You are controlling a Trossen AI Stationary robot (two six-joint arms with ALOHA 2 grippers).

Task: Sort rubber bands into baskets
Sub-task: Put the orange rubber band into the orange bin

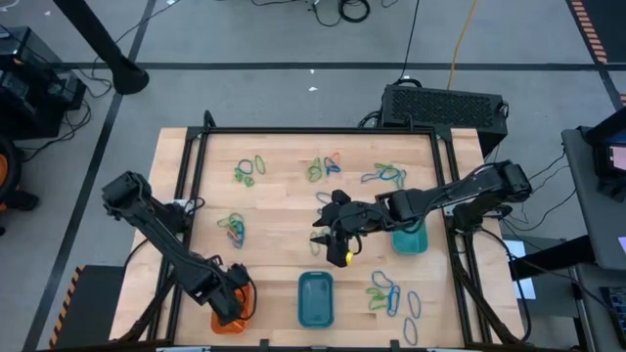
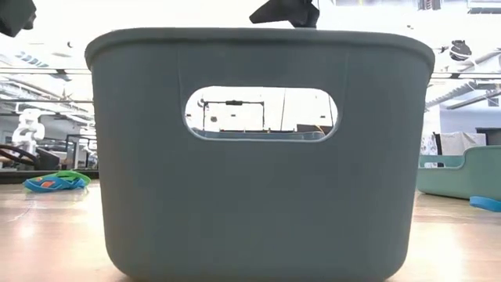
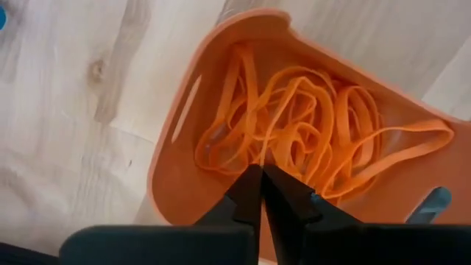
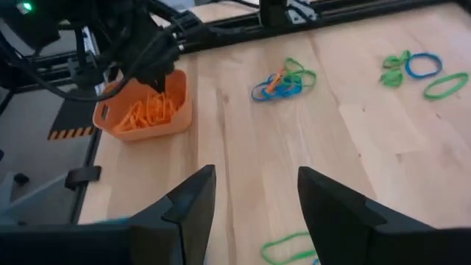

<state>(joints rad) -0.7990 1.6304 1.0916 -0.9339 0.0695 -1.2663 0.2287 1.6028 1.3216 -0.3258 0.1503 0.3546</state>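
Dropping orange bands: left gripper (image 3: 261, 177) sits over the small orange plastic basket (image 3: 173, 177), tips nearly pressed together, pinching nothing I can see. Thin orange rubber loops (image 3: 294, 132) lie piled inside. Right gripper (image 4: 254, 188) hangs half open, empty, mid-table. Next, prob.: lift out, go grab another band.

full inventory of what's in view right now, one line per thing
orange basket: one, orange, near left corner, holding a pile of orange rubber bands
blue basket: one, blue, near edge centre
teal basket: one, teal-green, right side, under the right arm
loose rubber bands: several clusters, blue, green and orange, scattered on the table
black box: one, behind the table
left gripper: over the orange basket, fingers nearly together
right gripper: open, above mid-table, empty
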